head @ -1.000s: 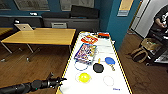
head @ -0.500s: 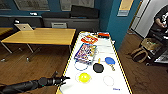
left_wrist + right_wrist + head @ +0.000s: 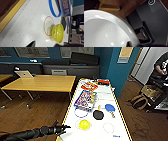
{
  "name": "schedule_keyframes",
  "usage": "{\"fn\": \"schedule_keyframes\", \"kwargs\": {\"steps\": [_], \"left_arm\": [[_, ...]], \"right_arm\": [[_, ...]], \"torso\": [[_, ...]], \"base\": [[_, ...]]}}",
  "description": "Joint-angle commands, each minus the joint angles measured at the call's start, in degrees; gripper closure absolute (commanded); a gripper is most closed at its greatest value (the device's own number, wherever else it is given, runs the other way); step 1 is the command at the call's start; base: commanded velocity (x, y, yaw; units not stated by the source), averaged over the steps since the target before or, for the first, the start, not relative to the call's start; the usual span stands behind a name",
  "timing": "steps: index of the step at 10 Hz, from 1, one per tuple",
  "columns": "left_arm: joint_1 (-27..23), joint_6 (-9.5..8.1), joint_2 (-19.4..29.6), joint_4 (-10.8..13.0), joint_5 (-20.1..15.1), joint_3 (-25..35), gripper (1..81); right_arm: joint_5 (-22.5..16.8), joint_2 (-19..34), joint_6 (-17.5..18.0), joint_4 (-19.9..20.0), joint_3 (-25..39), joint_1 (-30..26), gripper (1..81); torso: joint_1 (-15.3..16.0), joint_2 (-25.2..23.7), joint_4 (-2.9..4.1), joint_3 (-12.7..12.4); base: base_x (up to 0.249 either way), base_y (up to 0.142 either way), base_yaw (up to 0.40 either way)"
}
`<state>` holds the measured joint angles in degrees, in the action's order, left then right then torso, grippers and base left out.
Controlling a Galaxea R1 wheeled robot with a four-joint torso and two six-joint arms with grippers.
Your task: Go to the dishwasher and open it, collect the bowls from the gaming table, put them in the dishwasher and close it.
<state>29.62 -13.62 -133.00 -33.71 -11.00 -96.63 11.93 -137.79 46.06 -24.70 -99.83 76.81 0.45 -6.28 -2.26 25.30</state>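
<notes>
Left tool (image 3: 65, 127): you have it at the near edge of the gaming tabletop (image 3: 117, 110), fingers spread wide, holding nothing.
Yellow bowl (image 3: 83, 124): just beside it, not yet picked.
White bowl (image 3: 102, 31): close under the right wrist; grip I cannot tell.
Dishwasher: loading is left.

We record a yellow bowl (image 3: 83, 124) with pale dots, a white bowl (image 3: 105, 31), and a white, dark-speckled, yellow-edged gaming table (image 3: 118, 122).
</notes>
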Motion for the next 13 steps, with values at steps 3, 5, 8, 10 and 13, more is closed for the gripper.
{"fn": "schedule_keyframes", "kwargs": {"steps": [3, 5, 8, 10, 13], "left_arm": [[-4.70, -1.05, -1.04, -1.71, -3.07, -1.45, 1.0], [-6.72, -4.04, -1.13, -1.98, -5.60, -1.54, 1.0], [-11.20, -7.12, -2.36, -1.36, -12.90, -3.56, 1.0], [-14.36, -11.25, -3.77, 0.83, -17.92, -6.37, 1.0], [-16.30, -31.47, -6.67, 21.84, -21.26, -4.27, 1.0]], "right_arm": [[-1.39, 1.53, -0.18, -1.93, 0.61, -2.14, 81.1], [-1.39, 1.35, -0.18, -2.02, 0.52, -2.32, 81.1], [-1.47, 1.35, -0.18, -2.02, 0.79, -2.58, 81.1], [-1.65, 1.35, -0.18, -2.02, 1.05, -2.76, 81.1], [-2.00, 1.35, -0.18, -2.02, 0.87, -2.84, 81.1]], "torso": [[0.00, 0.00, 0.00, 0.00], [0.00, 0.00, 0.00, 0.00], [0.00, 0.02, 0.00, 0.00], [0.00, 0.02, 0.00, 0.00], [0.00, 0.02, 0.00, 0.02]], "base": [[0.000, 0.000, 0.000], [0.000, 0.000, 0.000], [0.000, 0.000, 0.000], [0.000, 0.000, 0.000], [0.000, 0.000, 0.000]]}}
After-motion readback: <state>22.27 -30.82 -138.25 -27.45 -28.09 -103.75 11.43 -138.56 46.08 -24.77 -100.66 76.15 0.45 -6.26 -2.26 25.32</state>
